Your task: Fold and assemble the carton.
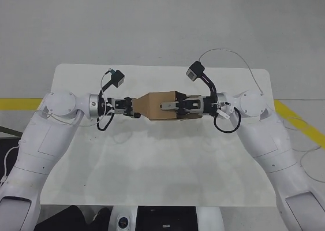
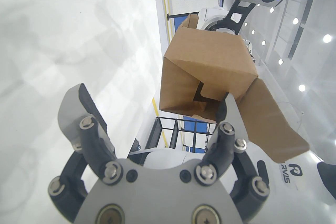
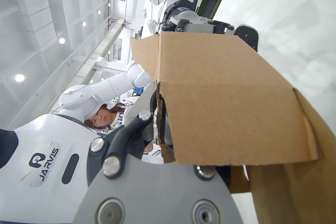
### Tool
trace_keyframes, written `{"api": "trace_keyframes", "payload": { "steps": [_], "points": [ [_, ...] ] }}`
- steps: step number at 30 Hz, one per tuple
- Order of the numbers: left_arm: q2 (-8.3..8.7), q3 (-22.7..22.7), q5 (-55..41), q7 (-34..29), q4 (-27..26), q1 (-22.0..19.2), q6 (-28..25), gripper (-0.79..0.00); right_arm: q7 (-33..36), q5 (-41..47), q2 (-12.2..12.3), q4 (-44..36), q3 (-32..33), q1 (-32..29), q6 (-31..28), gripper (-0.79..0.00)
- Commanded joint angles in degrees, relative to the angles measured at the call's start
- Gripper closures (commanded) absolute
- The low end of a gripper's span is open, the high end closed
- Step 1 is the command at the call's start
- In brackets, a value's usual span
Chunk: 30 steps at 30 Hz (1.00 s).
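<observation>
Cardboard carton (image 1: 156, 105) gripped by right hand (image 1: 175, 107); left hand (image 2: 155, 93) spread at its flap (image 2: 270, 125).

The carton (image 2: 210, 59) is matt brown corrugated cardboard, the table (image 1: 150, 167) smooth, white and faintly glossy.

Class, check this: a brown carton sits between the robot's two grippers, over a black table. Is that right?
No, the table is white, as the top view shows. The brown carton does sit between the left gripper and the right gripper.
</observation>
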Motion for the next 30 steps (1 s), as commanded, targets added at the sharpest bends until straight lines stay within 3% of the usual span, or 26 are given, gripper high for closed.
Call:
{"api": "trace_keyframes", "payload": {
  "steps": [1, 30],
  "points": [
    [-0.02, 0.1, 0.0, 0.0, 0.0, -0.1, 0.0, -0.785, 0.2, 0.0, -0.1, 0.1, -0.4, 0.2, 0.0, 0.0],
    [0.21, -0.7, -0.3, 0.3, -0.1, 0.3, -0.2, -0.785, -0.1, -0.2, -0.2, 1.3, -0.9, 0.8, -0.5, 0.0]
  ]
}}
